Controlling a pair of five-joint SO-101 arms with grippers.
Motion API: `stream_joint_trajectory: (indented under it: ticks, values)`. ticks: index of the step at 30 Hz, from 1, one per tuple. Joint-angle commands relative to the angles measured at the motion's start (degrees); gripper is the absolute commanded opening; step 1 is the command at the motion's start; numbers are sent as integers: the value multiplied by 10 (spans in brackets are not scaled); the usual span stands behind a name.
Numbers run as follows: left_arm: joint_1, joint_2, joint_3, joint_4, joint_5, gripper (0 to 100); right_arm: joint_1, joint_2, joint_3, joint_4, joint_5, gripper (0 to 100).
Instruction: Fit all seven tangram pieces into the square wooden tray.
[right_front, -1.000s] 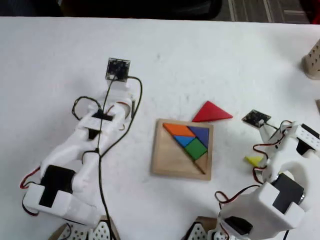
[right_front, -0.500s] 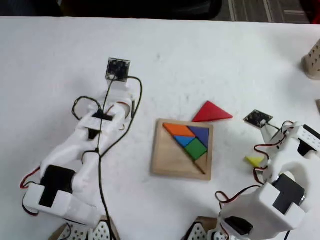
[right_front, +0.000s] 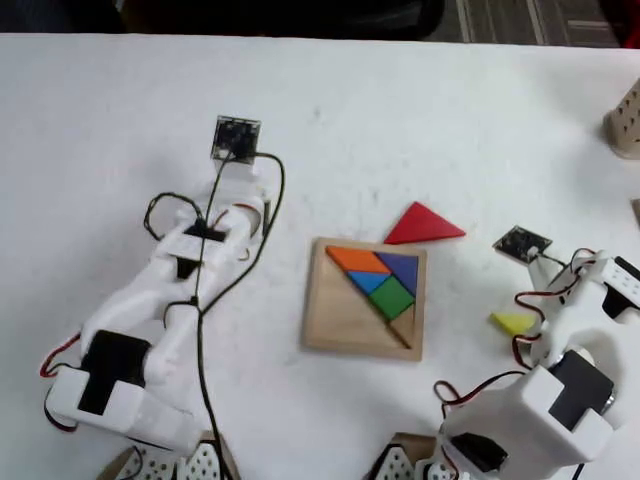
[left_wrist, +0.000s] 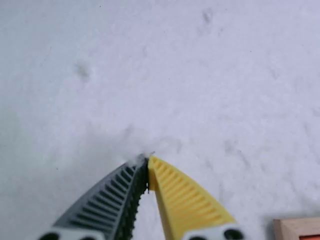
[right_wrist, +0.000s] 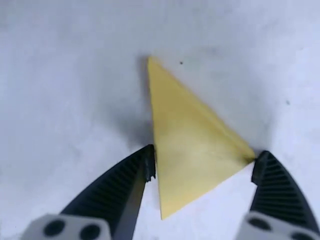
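The square wooden tray (right_front: 340, 325) lies mid-table; orange, blue, purple and green pieces fill its far right half, and its near left half is bare wood. A red triangle (right_front: 423, 224) lies on the table just beyond the tray's far right corner. A small yellow triangle (right_front: 511, 322) lies flat to the tray's right, beside the right arm (right_front: 580, 300). In the right wrist view the yellow triangle (right_wrist: 192, 145) sits between the fingers of my open right gripper (right_wrist: 205, 159), one fingertip at each side. My left gripper (left_wrist: 147, 160) is shut on nothing above bare table, with a tray corner (left_wrist: 297, 227) nearby.
The left arm (right_front: 190, 270) rests to the left of the tray, with black cables looping over it. A pale wooden object (right_front: 625, 120) stands at the far right edge. White table stretches beyond the tray.
The right arm's wrist has shifted slightly to the right and nearer, so more of the yellow triangle shows in the high view. The left arm and the pieces have not moved.
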Motion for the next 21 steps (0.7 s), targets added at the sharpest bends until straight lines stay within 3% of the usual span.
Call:
stream_joint_trajectory:
  ticks: [1, 21]
  values:
    - [-9, -3, -16, -16, -5, 27, 5, -1, -1, -4, 12, 302]
    - [-9, -3, -16, -16, -5, 27, -23, -2, 1, -3, 15, 273]
